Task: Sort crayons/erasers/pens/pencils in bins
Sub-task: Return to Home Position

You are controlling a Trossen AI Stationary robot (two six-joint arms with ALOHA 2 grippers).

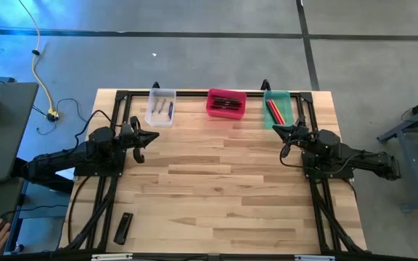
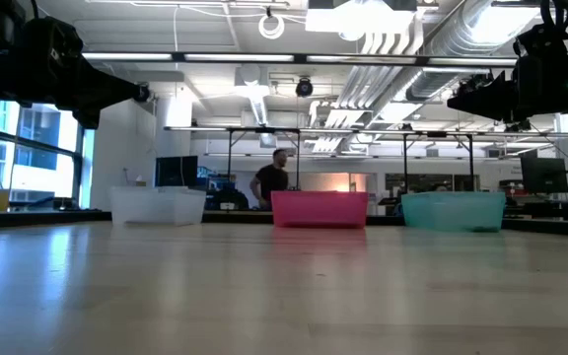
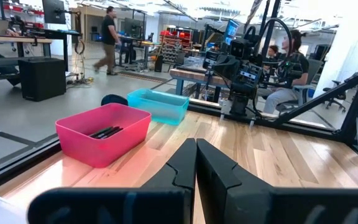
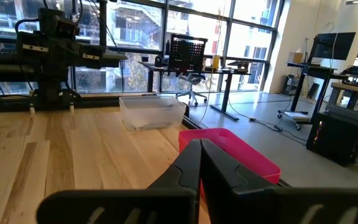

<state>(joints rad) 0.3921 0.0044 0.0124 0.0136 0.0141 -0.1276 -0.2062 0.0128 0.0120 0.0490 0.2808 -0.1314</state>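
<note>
On the wooden table (image 1: 223, 188), the left gripper (image 1: 153, 138) and right gripper (image 1: 277, 130) hang at opposite sides, each with fingers pressed together and empty, while the clear bin (image 1: 151, 109), pink bin (image 1: 226, 113) and green bin (image 1: 287, 109) along the far edge hold the pens and crayons (image 1: 226, 103), well apart from a black bar (image 1: 123, 228) near the front left corner.

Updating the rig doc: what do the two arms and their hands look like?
Both dark, near black: left arm and right arm are chunky jointed links with thin black cables looping alongside. The left hand and right hand each have two matte black angular fingers. Small pale markings visible on the arms.
</note>
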